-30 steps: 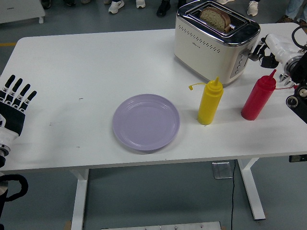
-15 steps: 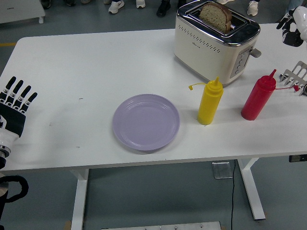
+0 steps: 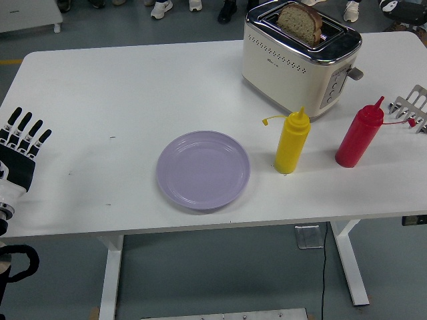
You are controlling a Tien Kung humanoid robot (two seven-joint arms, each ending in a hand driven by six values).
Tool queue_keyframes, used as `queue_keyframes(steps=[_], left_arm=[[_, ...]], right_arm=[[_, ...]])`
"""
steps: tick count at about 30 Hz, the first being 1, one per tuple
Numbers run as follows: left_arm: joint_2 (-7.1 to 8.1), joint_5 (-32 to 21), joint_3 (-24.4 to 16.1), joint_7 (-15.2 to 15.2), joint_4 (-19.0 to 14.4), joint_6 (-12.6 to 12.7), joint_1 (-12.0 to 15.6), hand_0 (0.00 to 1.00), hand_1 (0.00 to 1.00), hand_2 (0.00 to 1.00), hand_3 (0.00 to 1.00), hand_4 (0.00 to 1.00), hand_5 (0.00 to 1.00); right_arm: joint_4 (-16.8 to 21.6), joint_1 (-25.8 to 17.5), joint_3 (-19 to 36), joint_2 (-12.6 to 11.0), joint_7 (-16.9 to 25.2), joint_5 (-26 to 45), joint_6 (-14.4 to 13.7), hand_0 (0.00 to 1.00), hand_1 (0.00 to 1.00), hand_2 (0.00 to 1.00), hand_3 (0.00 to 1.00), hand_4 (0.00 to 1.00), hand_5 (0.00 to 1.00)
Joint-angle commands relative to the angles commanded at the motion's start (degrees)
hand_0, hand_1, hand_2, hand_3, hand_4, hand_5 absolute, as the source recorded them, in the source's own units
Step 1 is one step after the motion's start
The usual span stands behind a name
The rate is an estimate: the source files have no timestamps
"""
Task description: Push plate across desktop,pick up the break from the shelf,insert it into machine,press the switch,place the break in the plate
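A slice of brown bread (image 3: 300,20) stands raised out of the slot of the cream and chrome toaster (image 3: 293,67) at the back right of the table. The toaster's side lever (image 3: 355,72) sits high. A lilac plate (image 3: 203,169) lies bare near the table's front middle. My left hand (image 3: 23,130) hovers at the left edge with its fingers straight, holding nothing. Only a dark sliver of my right hand (image 3: 402,5) shows at the top right corner, well away from the toaster.
A yellow squeeze bottle (image 3: 291,142) and a red squeeze bottle (image 3: 359,137) stand in front of the toaster, right of the plate. A metal wire shelf (image 3: 413,107) pokes in at the right edge. People's shoes show beyond the table's far edge.
My right hand left the toaster's lever side and rose up and right, almost out of view. The bread popped up in the slot. The left hand stayed put.
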Motion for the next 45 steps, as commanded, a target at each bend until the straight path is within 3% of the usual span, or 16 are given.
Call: queue_keyframes(steps=[18, 45], left_arm=[[0.18, -0.01, -0.15, 0.03, 0.17, 0.02, -0.36, 0.795, 0.853, 0.905, 0.859, 0.620, 0.998], [0.34, -0.06, -0.03, 0.03, 0.32, 0.00, -0.61, 0.795, 0.853, 0.905, 0.858, 0.620, 0.998]], right_arm=[[-12.72, 13.30, -12.01, 6.72, 0.51, 4.36, 6.64, 0.815, 0.787, 0.850, 0.873, 0.768, 0.455], [-27.27, 22.17, -21.84, 15.67, -1.77, 1.93, 8.57, 0.702, 0.712, 0.745, 0.809, 0.759, 0.451]])
